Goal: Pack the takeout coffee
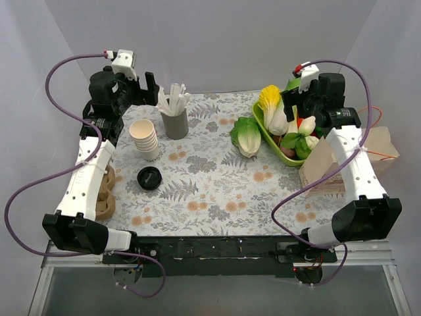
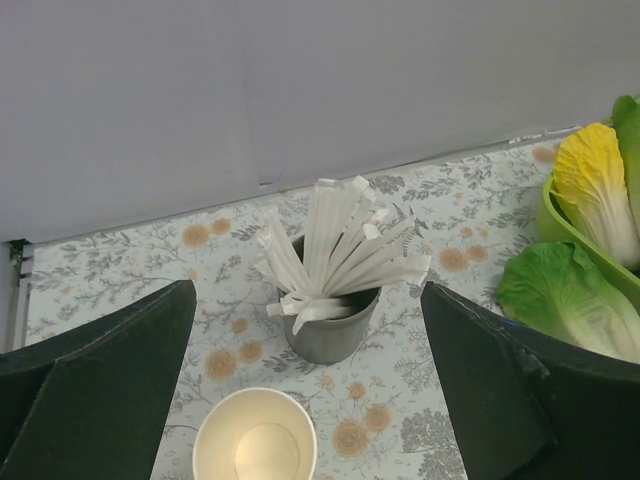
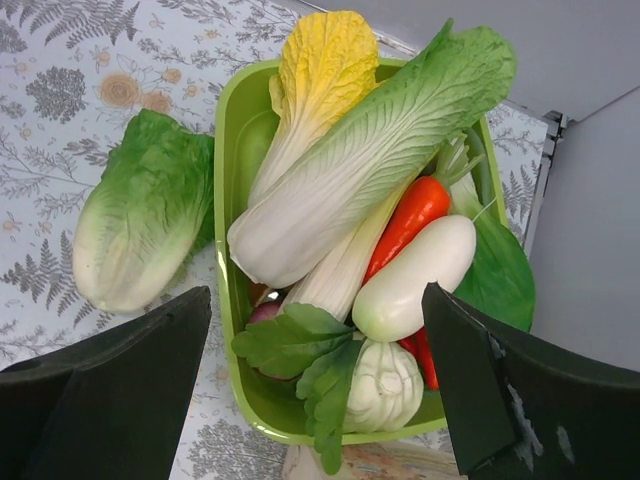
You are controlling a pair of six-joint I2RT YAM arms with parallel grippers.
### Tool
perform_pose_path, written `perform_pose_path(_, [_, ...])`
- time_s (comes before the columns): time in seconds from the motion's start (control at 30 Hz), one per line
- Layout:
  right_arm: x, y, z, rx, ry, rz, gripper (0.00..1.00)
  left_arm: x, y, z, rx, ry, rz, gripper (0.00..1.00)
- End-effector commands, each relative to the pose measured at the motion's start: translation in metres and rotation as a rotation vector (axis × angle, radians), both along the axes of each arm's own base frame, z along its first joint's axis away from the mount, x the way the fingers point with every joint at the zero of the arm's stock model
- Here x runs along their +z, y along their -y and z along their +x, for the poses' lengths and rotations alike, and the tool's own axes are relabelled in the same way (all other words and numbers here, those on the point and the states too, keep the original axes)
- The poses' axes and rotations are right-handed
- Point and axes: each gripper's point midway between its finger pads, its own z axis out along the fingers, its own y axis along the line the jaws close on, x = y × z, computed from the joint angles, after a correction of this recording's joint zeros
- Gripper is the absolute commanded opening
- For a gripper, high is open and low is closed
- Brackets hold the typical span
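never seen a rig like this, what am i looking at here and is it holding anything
This is a robot: two arms bolted at a table's near edge. One picture looks down from above; the other two come from wrist cameras, the dark shapes being that arm's own fingers. The left claw and right claw are open, holding nothing. On the table: a stack of paper cups, a loose black lid, a grey cup of wrapped sticks, a green tray of vegetables, a paper bag.

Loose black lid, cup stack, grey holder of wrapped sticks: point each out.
Loose black lid (image 1: 149, 178): top external view, its centre.
Cup stack (image 1: 148, 147): top external view, its outer wall.
Grey holder (image 2: 330, 340): left wrist view, its front wall.
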Motion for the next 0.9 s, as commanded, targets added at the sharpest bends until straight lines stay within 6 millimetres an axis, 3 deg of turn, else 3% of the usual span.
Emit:
perform_pose_path(0.0, [0.023, -0.013, -0.024, 0.205, 0.022, -0.108, 0.93, -0.021, 0.007, -0.011, -0.031, -0.147, -0.027, 0.98])
perform_pose_path(0.07, [0.026, -0.023, -0.032, 0.294, 0.036, -0.110, 0.92, -0.018, 0.009, -0.014, -0.056, -0.164, -0.003, 0.94])
perform_pose_path(0.13, [0.024, -0.037, -0.036, 0.365, 0.048, -0.081, 0.91, -0.029, 0.009, -0.021, -0.067, -0.239, 0.017, 0.90])
perform_pose_path(0.3, [0.026, -0.056, -0.033, 0.413, 0.039, -0.002, 0.88, -0.030, 0.004, -0.022, -0.062, -0.265, 0.098, 0.78])
perform_pose_path(0.33, [0.026, -0.060, -0.034, 0.418, 0.032, 0.019, 0.87, -0.034, -0.001, -0.020, -0.040, -0.270, 0.179, 0.74])
perform_pose_path(0.37, [0.025, -0.062, -0.033, 0.425, 0.028, 0.026, 0.87, -0.046, 0.013, -0.029, -0.085, -0.315, 0.238, 0.69])
perform_pose_path(0.43, [0.023, -0.070, -0.033, 0.433, 0.025, 0.041, 0.85, -0.058, 0.017, -0.030, -0.107, -0.363, 0.291, 0.58])
perform_pose_path(0.5, [0.015, -0.072, -0.034, 0.416, 0.007, 0.052, 0.85, -0.082, 0.016, -0.032, -0.093, -0.470, 0.313, 0.48])
perform_pose_path(0.57, [0.014, -0.079, -0.039, 0.425, -0.012, 0.079, 0.85, -0.091, 0.006, -0.033, -0.030, -0.532, 0.311, 0.40])
perform_pose_path(0.73, [0.002, -0.089, -0.058, 0.471, -0.053, 0.079, 0.84, -0.104, -0.018, -0.021, 0.054, -0.603, 0.233, 0.41])
perform_pose_path(0.77, [0.000, -0.089, -0.061, 0.474, -0.061, 0.075, 0.84, -0.098, -0.034, -0.019, 0.100, -0.617, 0.200, 0.42])
perform_pose_path(0.8, [-0.001, -0.089, -0.061, 0.473, -0.065, 0.071, 0.84, -0.101, -0.031, -0.016, 0.062, -0.644, 0.155, 0.42])
perform_pose_path(0.87, [-0.001, -0.089, -0.060, 0.469, -0.072, 0.067, 0.84, -0.107, -0.046, -0.008, 0.083, -0.706, 0.107, 0.41])
